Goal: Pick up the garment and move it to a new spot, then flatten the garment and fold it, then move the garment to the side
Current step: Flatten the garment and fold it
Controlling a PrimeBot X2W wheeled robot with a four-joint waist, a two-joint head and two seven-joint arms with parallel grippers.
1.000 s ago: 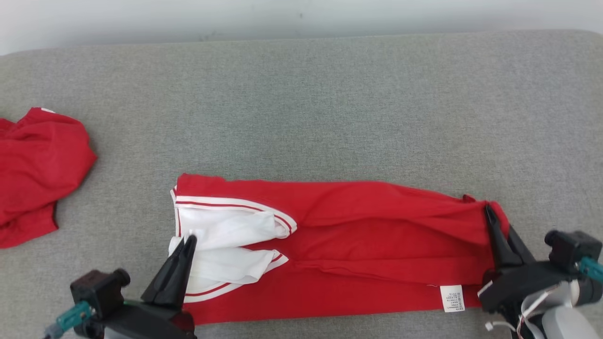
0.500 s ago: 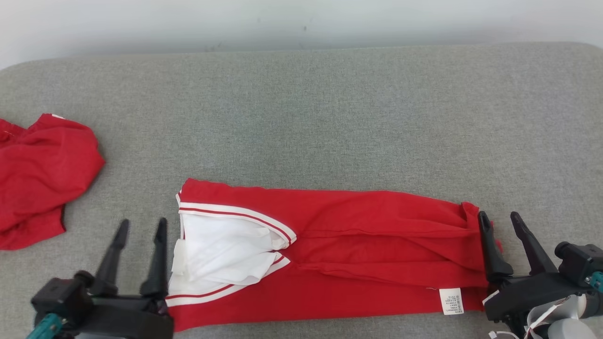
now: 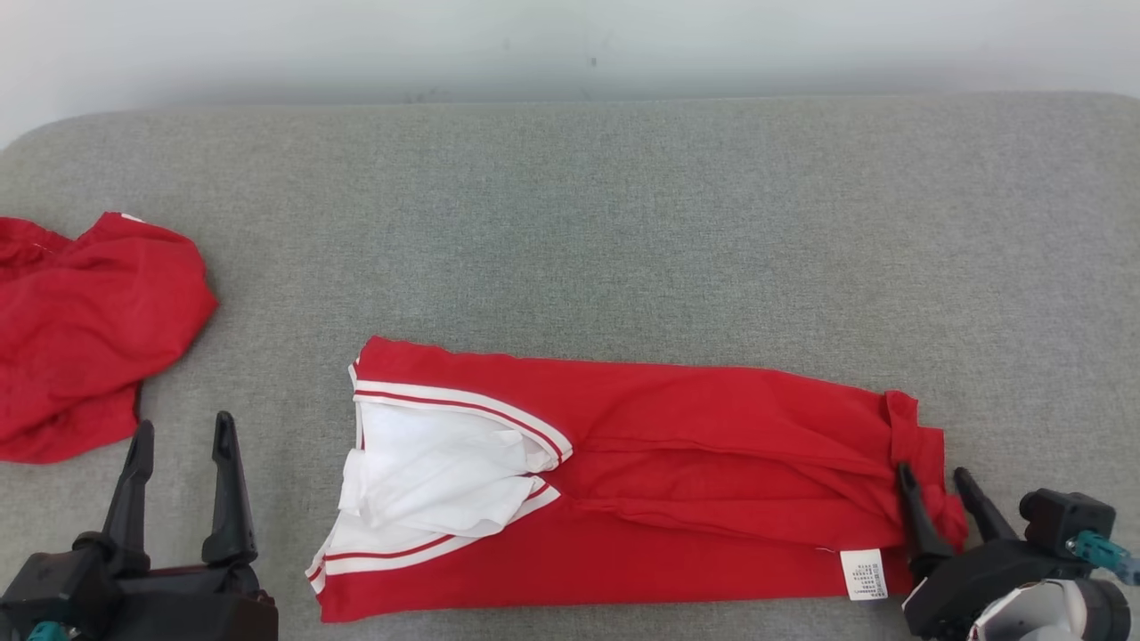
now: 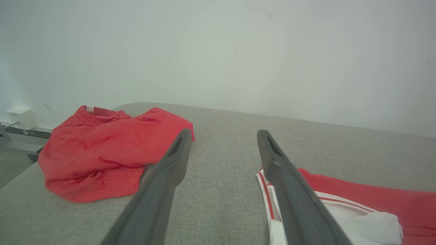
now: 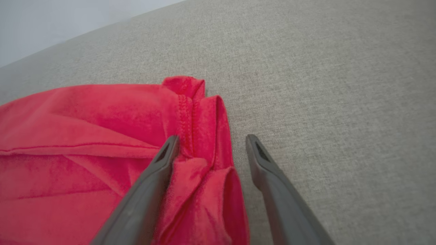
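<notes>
The garment (image 3: pixel 695 454) is red with a white, red-striped neck opening. It lies folded into a long strip across the near part of the grey padded table (image 3: pixel 623 223). My left gripper (image 3: pixel 183 425) is held open above bare table to the left of the neck end, touching nothing. In the left wrist view the left gripper (image 4: pixel 223 132) is open, with the garment (image 4: pixel 374 200) at the lower right. My right gripper (image 3: pixel 932 472) is open at the garment's right end. In the right wrist view the right gripper (image 5: pixel 212 137) has the rumpled hem of the garment (image 5: pixel 85 136) lying loose between its fingers.
A second red cloth (image 3: pixel 80 329) lies crumpled at the table's left edge and appears as the red cloth (image 4: pixel 98 149) beyond my left finger. A pale wall runs behind the table. A small white box (image 4: pixel 20 117) sits by the wall past the left edge.
Both grippers have opened and let go of the garment's ends. The left one has drawn back and to the left of the neck opening; the right one has moved down a little. The camera shifted slightly.
</notes>
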